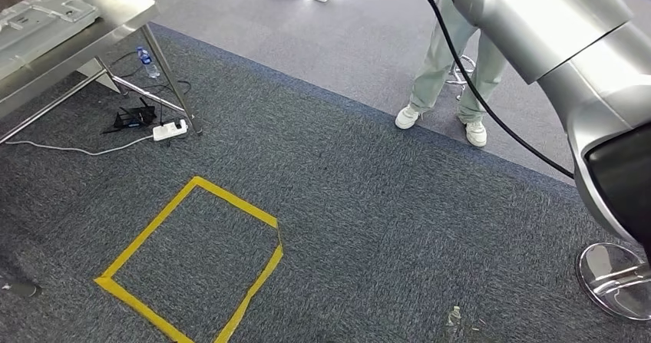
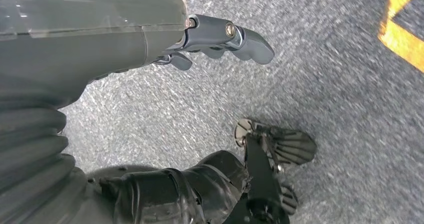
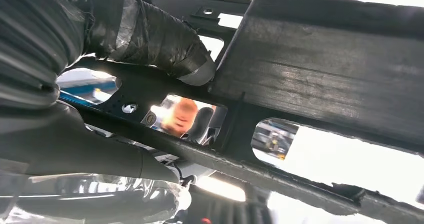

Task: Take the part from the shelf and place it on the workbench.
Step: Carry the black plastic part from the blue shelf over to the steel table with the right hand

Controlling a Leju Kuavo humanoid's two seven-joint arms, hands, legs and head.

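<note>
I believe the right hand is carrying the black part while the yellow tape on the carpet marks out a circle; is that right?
Not quite: the yellow tape marks a four-sided outline, not a circle, as the head view shows. The right hand does grip the black part.

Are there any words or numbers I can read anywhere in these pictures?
No, there are none to read.
Water bottle under the workbench: its label is too small to read.
Black part held by the right robot hand: no writing shows.
Yellow tape square on the carpet: a plain marking, no text.
</note>
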